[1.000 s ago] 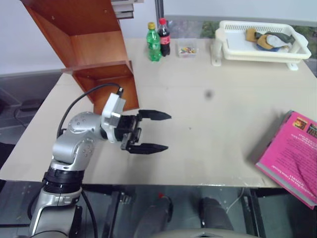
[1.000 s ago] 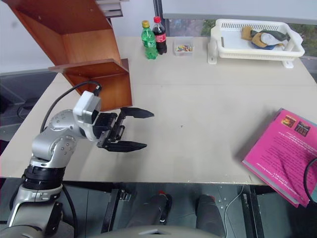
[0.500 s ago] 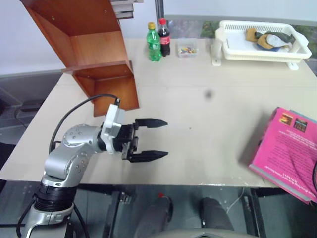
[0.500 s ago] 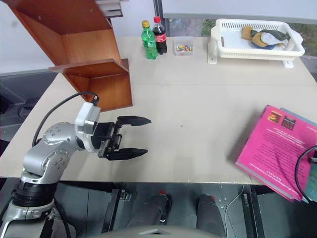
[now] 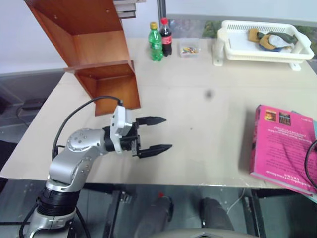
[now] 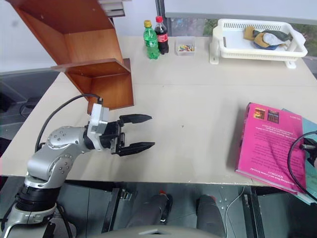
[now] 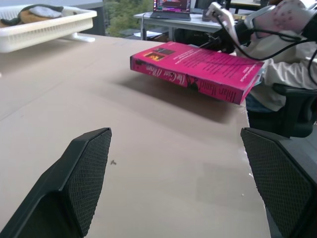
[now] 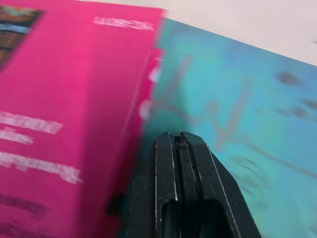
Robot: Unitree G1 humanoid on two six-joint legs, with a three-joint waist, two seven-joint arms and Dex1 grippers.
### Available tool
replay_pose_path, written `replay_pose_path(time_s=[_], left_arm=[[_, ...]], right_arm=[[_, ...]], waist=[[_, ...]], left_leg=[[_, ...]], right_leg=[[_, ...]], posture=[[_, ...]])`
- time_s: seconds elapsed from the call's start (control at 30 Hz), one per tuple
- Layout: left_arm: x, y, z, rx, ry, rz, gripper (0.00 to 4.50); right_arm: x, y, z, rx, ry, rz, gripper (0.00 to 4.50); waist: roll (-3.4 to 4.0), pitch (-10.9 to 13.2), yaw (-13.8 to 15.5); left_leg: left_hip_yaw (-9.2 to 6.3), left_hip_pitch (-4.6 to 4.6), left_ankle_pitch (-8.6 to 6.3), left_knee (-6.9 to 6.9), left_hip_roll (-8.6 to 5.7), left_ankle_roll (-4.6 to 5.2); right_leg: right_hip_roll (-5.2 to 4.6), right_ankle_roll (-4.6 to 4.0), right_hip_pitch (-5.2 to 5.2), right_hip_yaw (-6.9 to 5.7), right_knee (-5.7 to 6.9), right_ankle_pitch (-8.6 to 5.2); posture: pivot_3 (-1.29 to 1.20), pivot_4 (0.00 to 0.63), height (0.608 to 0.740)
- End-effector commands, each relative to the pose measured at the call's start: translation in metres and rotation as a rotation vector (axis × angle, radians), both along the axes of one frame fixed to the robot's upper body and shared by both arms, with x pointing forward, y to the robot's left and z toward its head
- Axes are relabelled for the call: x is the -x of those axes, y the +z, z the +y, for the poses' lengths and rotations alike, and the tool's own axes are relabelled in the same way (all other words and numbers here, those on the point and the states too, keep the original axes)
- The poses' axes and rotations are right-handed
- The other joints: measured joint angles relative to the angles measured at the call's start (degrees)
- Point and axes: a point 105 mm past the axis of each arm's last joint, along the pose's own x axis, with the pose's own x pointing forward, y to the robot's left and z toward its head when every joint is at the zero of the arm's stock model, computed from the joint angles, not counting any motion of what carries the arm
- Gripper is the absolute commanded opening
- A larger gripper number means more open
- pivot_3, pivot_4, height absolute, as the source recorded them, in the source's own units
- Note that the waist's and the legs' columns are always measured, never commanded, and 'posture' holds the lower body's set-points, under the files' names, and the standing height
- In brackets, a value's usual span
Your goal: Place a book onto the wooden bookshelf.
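Observation:
The pink book (image 6: 270,144) lies at the table's right front, partly on top of a teal-blue book (image 6: 303,130). In the left wrist view the book (image 7: 198,64) has its near edge a little off the table, with a shadow under it. My right gripper (image 8: 181,141) is shut, its tip at the seam where the pink cover meets the teal one; nothing shows between its fingers. Over the table's front left, my left gripper (image 5: 167,133) is open and empty, pointing toward the book. The wooden bookshelf (image 5: 94,49) stands at the back left.
A green bottle (image 5: 156,42) and a cola bottle (image 5: 165,37) stand at the back next to a small clear box (image 5: 188,49). A white basket (image 5: 262,42) with cloths sits at the back right. Bare tabletop (image 5: 208,114) lies between my left gripper and the book.
The pink book has slid left across the table and turned squarer to the front edge. My left gripper has sunk a little and swung, still open.

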Motion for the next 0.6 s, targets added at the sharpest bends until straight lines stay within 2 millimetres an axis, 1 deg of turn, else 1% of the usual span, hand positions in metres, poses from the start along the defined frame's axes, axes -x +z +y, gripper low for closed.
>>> replay_pose_path(time_s=[0.03, 0.2, 0.3, 0.4, 0.53, 0.6], left_arm=[[0.006, 0.008, -0.008, 0.003, -0.037, -0.057, 4.50], [0.002, 0.009, -0.011, -0.002, -0.056, -0.052, 4.50], [0.000, 0.009, -0.012, -0.002, -0.062, -0.053, 4.50], [-0.003, 0.009, -0.015, -0.004, -0.068, -0.059, 4.50], [-0.004, 0.011, -0.017, -0.006, -0.074, -0.065, 4.50], [-0.005, 0.013, -0.015, -0.013, -0.062, -0.073, 4.50]], right_arm=[[0.018, 0.019, -0.017, 0.040, -0.092, -0.065, 0.11], [0.041, 0.030, -0.028, 0.059, -0.169, -0.109, 0.11], [0.053, 0.030, -0.036, 0.070, -0.229, -0.107, 0.11], [0.058, 0.018, -0.040, 0.068, -0.266, -0.073, 0.11], [0.054, -0.002, -0.035, 0.043, -0.243, -0.020, 0.11], [0.049, -0.013, -0.030, 0.017, -0.216, 0.006, 0.11]], waist=[[0.02, 0.0, -0.1], [0.10, 0.0, -0.3], [0.10, 0.0, -0.4], [0.10, 0.0, -0.3], [0.10, 0.0, -0.4], [0.12, 0.0, -0.4]], left_leg=[[0.00, 0.00, 0.00, 0.00, 0.00, 0.00], [0.03, 0.01, -0.01, 0.00, 0.01, 0.01], [0.08, 0.03, -0.01, 0.00, 0.02, 0.01], [0.07, 0.03, -0.01, 0.00, 0.02, 0.01], [0.12, 0.04, -0.01, 0.00, 0.02, 0.01], [0.14, 0.04, -0.01, 0.00, 0.02, 0.01]], right_leg=[[0.00, 0.00, 0.00, 0.00, 0.00, 0.00], [0.02, 0.00, -0.01, 0.03, 0.01, 0.00], [0.03, 0.01, -0.01, 0.07, 0.02, -0.01], [0.03, 0.01, -0.01, 0.06, 0.02, -0.01], [0.03, 0.01, -0.01, 0.10, 0.02, 0.00], [0.02, 0.01, -0.01, 0.13, 0.02, 0.00]], posture=[[0.00, 0.150, 0.740], [0.00, 0.150, 0.740], [0.00, 0.150, 0.740], [0.00, 0.150, 0.740], [0.00, 0.150, 0.740], [0.00, 0.150, 0.740]])
